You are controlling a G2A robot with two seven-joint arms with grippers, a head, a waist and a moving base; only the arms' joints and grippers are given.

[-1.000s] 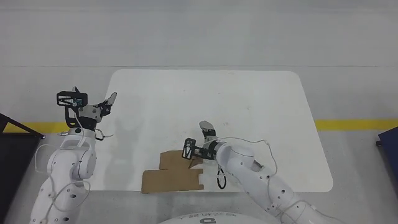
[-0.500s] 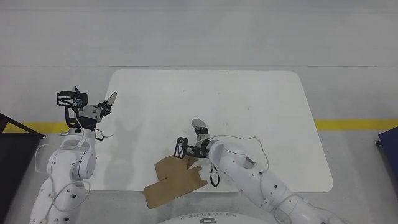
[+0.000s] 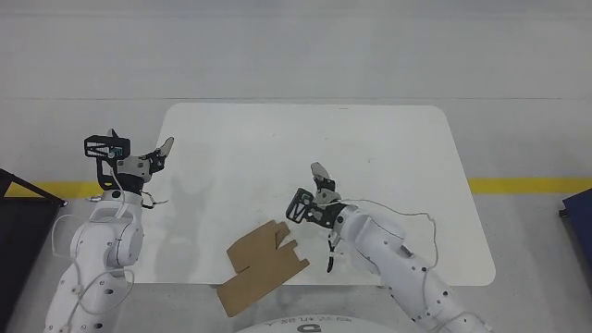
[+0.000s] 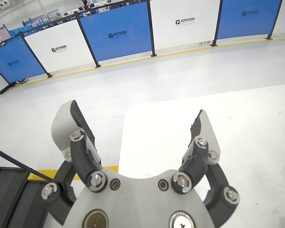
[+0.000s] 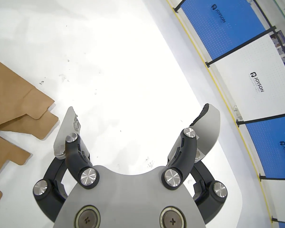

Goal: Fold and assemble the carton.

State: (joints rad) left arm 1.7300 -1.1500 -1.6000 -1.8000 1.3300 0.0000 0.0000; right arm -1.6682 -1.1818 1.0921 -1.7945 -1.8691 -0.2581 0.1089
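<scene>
The carton [image 3: 263, 265] is a flat brown cardboard blank, lying skewed near the table's front edge with one corner hanging over it. Its notched flaps [image 5: 19, 117] show beside my right gripper [image 5: 140, 110], which is open and empty just to the right of the blank [image 3: 310, 190], clear of it. My left gripper [image 3: 139, 153] hovers open at the table's left edge, far from the carton, nothing between its ribbed pads [image 4: 82, 122].
The white table [image 3: 388, 148] is bare across its middle, back and right. A dark stand [image 4: 11, 186] sits off the left side by the left arm. Yellow floor tape [image 3: 527, 185] runs past both ends of the table.
My right gripper pushed the carton leftward, turning it askew so a corner overhangs the front edge, then drew back to the right and off it. The left arm stayed still.
</scene>
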